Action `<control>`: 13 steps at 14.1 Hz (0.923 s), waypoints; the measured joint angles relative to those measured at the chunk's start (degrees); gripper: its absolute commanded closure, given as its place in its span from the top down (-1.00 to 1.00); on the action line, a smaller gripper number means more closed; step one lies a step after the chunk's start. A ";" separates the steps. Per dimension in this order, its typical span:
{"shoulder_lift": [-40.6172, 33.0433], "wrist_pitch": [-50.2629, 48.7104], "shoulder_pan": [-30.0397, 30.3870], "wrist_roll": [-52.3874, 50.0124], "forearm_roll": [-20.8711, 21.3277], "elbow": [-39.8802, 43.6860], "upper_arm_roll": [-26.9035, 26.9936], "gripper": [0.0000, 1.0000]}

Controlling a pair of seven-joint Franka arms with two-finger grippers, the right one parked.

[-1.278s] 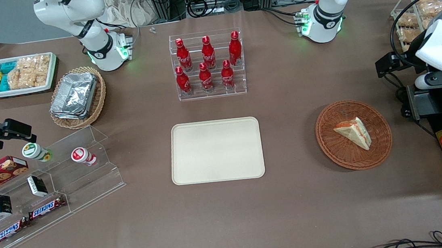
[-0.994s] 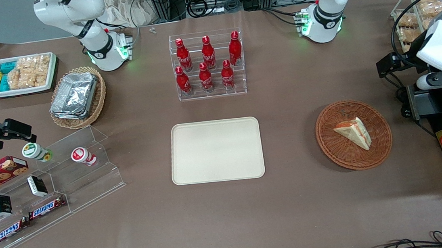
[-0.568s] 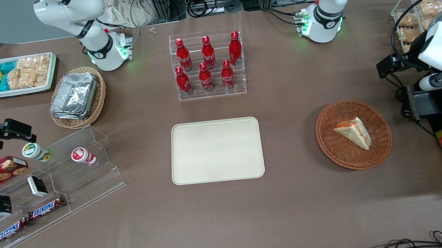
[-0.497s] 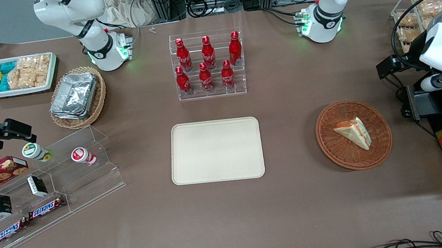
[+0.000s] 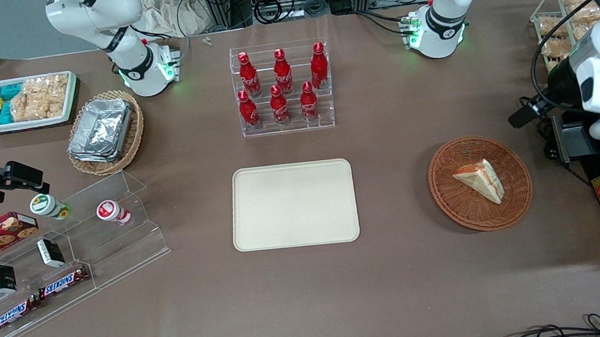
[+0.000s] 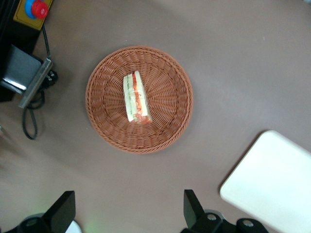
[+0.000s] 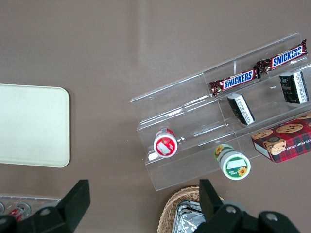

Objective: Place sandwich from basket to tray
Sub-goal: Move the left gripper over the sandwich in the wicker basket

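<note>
Sandwich [image 5: 479, 180] in basket [image 5: 517, 197], gripper [image 6: 127, 211] apparently open

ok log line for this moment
phase: approach | gripper: open, above table beside basket | sandwich: in basket | tray: bare

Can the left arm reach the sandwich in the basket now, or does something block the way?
Probably yes. The gripper hangs open, high above the table beside the basket, and nothing covers the sandwich, which lies alone in it. The way down looks free.
</note>
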 measured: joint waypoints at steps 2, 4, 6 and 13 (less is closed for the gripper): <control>-0.16 2.51 0.05 -3.94 0.00 -2.67 0.16 1.00; -0.29 4.10 0.20 -6.85 0.00 -4.61 0.41 1.00; -0.41 6.74 0.25 -8.84 0.00 -7.09 0.81 1.00; 0.34 19.72 0.53 -14.47 0.00 -18.73 2.38 1.00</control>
